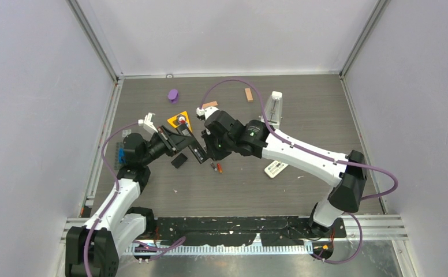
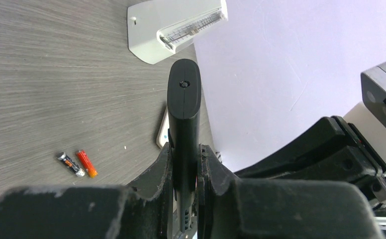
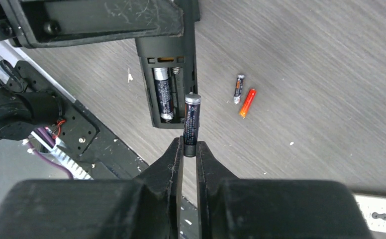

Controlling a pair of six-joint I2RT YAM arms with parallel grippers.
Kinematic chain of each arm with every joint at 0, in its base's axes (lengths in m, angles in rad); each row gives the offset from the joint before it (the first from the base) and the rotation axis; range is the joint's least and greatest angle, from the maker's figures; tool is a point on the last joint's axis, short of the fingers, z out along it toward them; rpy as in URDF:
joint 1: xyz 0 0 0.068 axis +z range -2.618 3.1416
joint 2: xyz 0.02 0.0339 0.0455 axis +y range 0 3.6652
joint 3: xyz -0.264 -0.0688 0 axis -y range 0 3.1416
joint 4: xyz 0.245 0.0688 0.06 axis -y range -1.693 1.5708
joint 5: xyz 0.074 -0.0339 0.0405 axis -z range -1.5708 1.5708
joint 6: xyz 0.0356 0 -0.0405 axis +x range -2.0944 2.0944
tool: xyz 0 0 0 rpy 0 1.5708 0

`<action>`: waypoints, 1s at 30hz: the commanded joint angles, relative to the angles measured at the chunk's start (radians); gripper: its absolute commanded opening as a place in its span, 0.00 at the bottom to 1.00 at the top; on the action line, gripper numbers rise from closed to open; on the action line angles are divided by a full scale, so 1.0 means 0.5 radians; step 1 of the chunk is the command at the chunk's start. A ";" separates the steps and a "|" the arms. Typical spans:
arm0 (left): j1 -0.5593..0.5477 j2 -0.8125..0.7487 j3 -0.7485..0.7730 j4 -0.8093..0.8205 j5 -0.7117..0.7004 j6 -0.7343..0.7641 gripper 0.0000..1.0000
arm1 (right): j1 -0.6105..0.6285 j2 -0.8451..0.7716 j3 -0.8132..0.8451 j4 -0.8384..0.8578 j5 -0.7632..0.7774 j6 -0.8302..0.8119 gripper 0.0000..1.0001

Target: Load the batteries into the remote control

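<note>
My left gripper [image 2: 185,154] is shut on a black remote control [image 2: 183,114] and holds it above the table [image 1: 175,142]. In the right wrist view the remote's open battery compartment [image 3: 173,112] faces the camera, with one dark battery [image 3: 163,94] seated in its left slot. My right gripper [image 3: 189,148] is shut on the lower end of another dark battery [image 3: 191,117]. That battery's top end is still short of the compartment's right slot. Two loose batteries rest on the table, a dark one [image 3: 239,88] and a red-orange one [image 3: 247,103].
A black battery cover [image 1: 179,161] lies below the remote. A white remote [image 1: 275,169] sits to the right, and a white metronome-like object [image 1: 275,107] behind it. At the back are a purple piece [image 1: 173,95], an orange triangle [image 1: 179,120] and two wooden blocks [image 1: 249,94].
</note>
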State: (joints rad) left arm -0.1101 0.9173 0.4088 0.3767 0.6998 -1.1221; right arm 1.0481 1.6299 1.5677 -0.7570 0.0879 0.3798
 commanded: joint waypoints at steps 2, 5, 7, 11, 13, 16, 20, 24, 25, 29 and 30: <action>-0.009 -0.019 -0.013 0.171 0.015 -0.093 0.00 | 0.054 -0.034 0.137 -0.080 0.045 0.120 0.10; -0.011 -0.014 -0.012 0.170 0.027 -0.103 0.00 | 0.073 0.006 0.185 -0.112 0.040 0.105 0.10; -0.009 -0.004 -0.006 0.172 0.040 -0.096 0.00 | 0.079 0.024 0.202 -0.119 0.041 0.091 0.11; -0.010 0.026 0.046 0.098 0.084 -0.032 0.00 | 0.079 0.051 0.226 -0.122 0.022 0.066 0.11; -0.010 0.045 0.070 0.073 0.116 -0.011 0.00 | 0.079 0.073 0.236 -0.124 0.006 0.061 0.11; -0.007 0.052 0.064 0.085 0.131 -0.011 0.00 | 0.079 0.109 0.254 -0.129 -0.012 0.052 0.11; -0.008 0.043 0.059 0.069 0.132 -0.010 0.00 | 0.082 0.143 0.269 -0.134 -0.024 0.045 0.12; -0.009 0.058 0.086 0.031 0.144 0.013 0.00 | 0.084 0.177 0.272 -0.147 -0.045 0.039 0.11; -0.008 0.063 0.090 0.026 0.150 0.015 0.00 | 0.084 0.186 0.272 -0.151 -0.045 0.036 0.11; -0.009 0.073 0.094 0.026 0.154 0.017 0.00 | 0.081 0.205 0.277 -0.159 -0.052 0.030 0.12; -0.007 0.073 0.096 0.026 0.159 0.016 0.00 | 0.082 0.210 0.276 -0.161 -0.056 0.026 0.13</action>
State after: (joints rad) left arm -0.1112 0.9508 0.4091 0.3698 0.7467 -1.1343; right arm 1.0809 1.7290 1.6623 -0.8394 0.0669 0.4057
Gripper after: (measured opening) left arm 0.153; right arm 0.162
